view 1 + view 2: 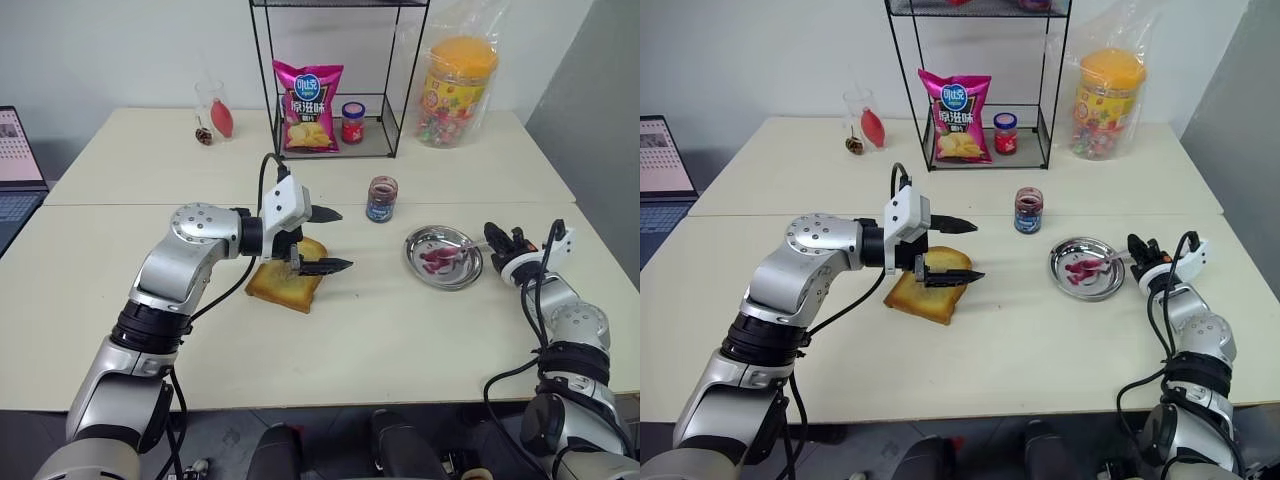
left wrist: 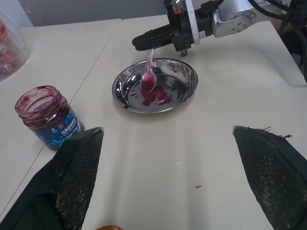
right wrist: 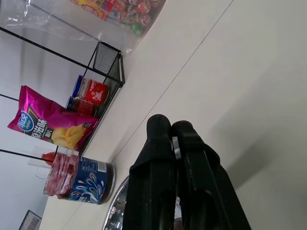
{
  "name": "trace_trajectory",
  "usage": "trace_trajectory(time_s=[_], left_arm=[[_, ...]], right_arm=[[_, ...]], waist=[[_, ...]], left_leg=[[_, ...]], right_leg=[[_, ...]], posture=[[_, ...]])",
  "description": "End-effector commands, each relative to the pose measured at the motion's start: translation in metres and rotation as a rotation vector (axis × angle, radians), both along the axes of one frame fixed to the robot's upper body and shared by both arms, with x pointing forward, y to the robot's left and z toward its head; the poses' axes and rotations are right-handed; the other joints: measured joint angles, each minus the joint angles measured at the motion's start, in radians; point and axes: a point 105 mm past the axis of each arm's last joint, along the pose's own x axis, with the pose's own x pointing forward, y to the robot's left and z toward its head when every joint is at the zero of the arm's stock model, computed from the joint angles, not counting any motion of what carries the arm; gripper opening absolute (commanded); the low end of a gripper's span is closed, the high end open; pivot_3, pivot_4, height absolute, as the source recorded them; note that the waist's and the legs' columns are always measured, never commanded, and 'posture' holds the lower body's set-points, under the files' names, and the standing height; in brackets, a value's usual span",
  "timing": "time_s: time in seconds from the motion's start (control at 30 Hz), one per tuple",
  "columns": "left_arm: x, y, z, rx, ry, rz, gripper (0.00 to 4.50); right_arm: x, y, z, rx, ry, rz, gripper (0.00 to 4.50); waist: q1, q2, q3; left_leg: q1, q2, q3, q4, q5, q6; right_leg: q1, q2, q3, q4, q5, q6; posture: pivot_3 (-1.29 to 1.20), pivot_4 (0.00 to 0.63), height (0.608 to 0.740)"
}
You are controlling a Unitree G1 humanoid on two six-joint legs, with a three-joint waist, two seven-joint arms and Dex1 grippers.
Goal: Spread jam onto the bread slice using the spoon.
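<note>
The golden-brown bread slice (image 1: 284, 286) lies flat on the table near its middle. My left gripper (image 1: 345, 240) hovers just over its right edge, pointing right, fingers wide open and empty. To the right stands a round steel dish (image 1: 413, 250) smeared with dark red jam (image 2: 156, 98). My right gripper (image 2: 144, 40) sits at the dish's right rim, shut on the handle of the spoon (image 2: 149, 79). The spoon slopes down into the dish, and its jam-stained bowl rests in the jam. In the right wrist view a sliver of the metal handle shows between the closed fingers (image 3: 160, 143).
An open jam jar (image 1: 381, 198) with a blue label stands behind the dish, between it and the bread. At the back are a wire rack (image 1: 335, 150) holding a pink chip bag (image 1: 308, 105) and a blue-capped jar (image 1: 352, 122), a bagged candy tub (image 1: 458, 90) and a glass (image 1: 212, 115). A laptop (image 1: 18, 160) sits far left.
</note>
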Motion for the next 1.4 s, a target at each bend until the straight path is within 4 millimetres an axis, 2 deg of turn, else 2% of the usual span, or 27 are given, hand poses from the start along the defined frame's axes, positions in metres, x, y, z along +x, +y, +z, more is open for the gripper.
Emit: trace_trajectory(time_s=[0.03, 0.17, 0.27, 0.4, 0.57, 0.77, 0.93, 1.3, 1.4], left_arm=[[-0.003, 0.004, 0.016, -0.021, -0.049, -0.005, 4.50], [0.000, 0.016, 0.015, -0.049, -0.031, 0.068, 4.50], [0.004, 0.025, 0.014, -0.101, -0.010, 0.142, 4.50], [0.012, 0.034, 0.012, -0.160, -0.010, 0.246, 4.50], [0.017, 0.032, 0.012, -0.231, -0.011, 0.316, 4.50], [0.016, 0.027, 0.013, -0.248, -0.023, 0.330, 4.50], [0.014, 0.029, 0.016, -0.243, -0.039, 0.337, 4.50], [0.011, 0.031, 0.016, -0.235, -0.045, 0.350, 4.50], [0.011, 0.031, 0.016, -0.233, -0.047, 0.350, 4.50]], right_arm=[[-0.008, 0.002, 0.032, -0.053, -0.106, 0.058, 0.07], [-0.011, 0.007, 0.073, -0.035, -0.196, 0.076, 0.07], [-0.008, 0.021, 0.103, -0.043, -0.260, 0.103, 0.07], [0.007, 0.050, 0.131, -0.118, -0.303, 0.148, 0.07], [0.036, 0.091, 0.161, -0.242, -0.364, 0.161, 0.07], [0.059, 0.123, 0.169, -0.434, -0.423, 0.186, 0.07], [0.068, 0.140, 0.162, -0.580, -0.463, 0.228, 0.07], [0.076, 0.144, 0.159, -0.717, -0.510, 0.218, 0.07], [0.076, 0.149, 0.155, -0.803, -0.528, 0.229, 0.07]], waist=[[0.001, 0.001, 0.000], [-0.001, 0.004, 0.002], [-0.002, 0.006, 0.004], [-0.001, 0.007, 0.004], [-0.001, 0.007, 0.004], [0.004, 0.007, 0.004], [0.004, 0.007, 0.004], [0.002, 0.007, 0.004], [0.002, 0.007, 0.004]], left_leg=[[-0.001, 0.000, 0.000, 0.000, 0.000, 0.000], [-0.001, 0.000, 0.000, -0.001, 0.000, 0.000], [-0.001, 0.000, 0.000, -0.001, 0.000, 0.000], [-0.001, 0.000, -0.001, 0.000, 0.000, 0.000], [-0.001, 0.000, -0.001, -0.001, 0.000, 0.000], [-0.003, 0.001, -0.001, -0.002, 0.000, 0.000], [-0.005, 0.000, 0.000, -0.002, 0.000, 0.000], [-0.004, 0.000, -0.001, -0.002, 0.000, 0.000], [-0.004, 0.000, -0.001, -0.002, 0.000, 0.000]], right_leg=[[0.000, 0.000, 0.000, 0.000, 0.000, 0.000], [-0.001, 0.000, 0.000, 0.000, -0.001, -0.001], [-0.002, 0.000, 0.000, 0.000, -0.001, -0.001], [-0.002, 0.000, -0.001, 0.001, -0.001, -0.001], [-0.002, 0.000, -0.001, 0.001, -0.001, -0.001], [-0.003, 0.000, -0.002, -0.001, 0.001, -0.003], [-0.003, -0.001, -0.003, -0.002, 0.001, -0.004], [-0.003, -0.001, -0.003, 0.000, 0.002, -0.005], [-0.003, -0.001, -0.003, 0.000, 0.002, -0.005]], posture=[[0.00, 0.150, 0.740], [0.00, 0.150, 0.740], [0.00, 0.150, 0.740], [0.00, 0.150, 0.740], [0.00, 0.150, 0.740], [0.00, 0.150, 0.740], [0.00, 0.150, 0.740], [0.00, 0.150, 0.740], [0.00, 0.150, 0.740]])
